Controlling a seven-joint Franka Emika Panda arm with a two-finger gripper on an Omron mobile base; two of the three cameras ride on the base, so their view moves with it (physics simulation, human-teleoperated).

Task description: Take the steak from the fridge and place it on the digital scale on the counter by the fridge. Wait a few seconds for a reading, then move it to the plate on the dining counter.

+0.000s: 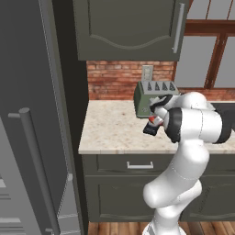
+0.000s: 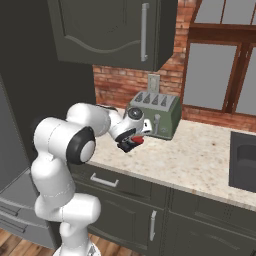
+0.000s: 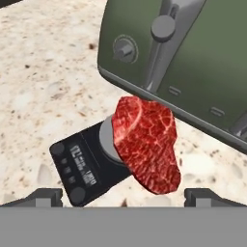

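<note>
On the speckled beige stone table (image 3: pixel 43 87), a flat black scale (image 3: pixel 84 166) with a round grey pan lies just in front of the green toaster (image 3: pixel 193 58). The marbled red steak (image 3: pixel 147 142) rests on that pan, overhanging it. The pincer (image 3: pixel 123 195) hovers just above, tips wide apart, holding nothing.

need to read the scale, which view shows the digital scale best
The hand view: the digital scale sits close up, buttons and display facing the camera, steak over its platform. Both base views show just a small dark sliver beside the arm.
</note>
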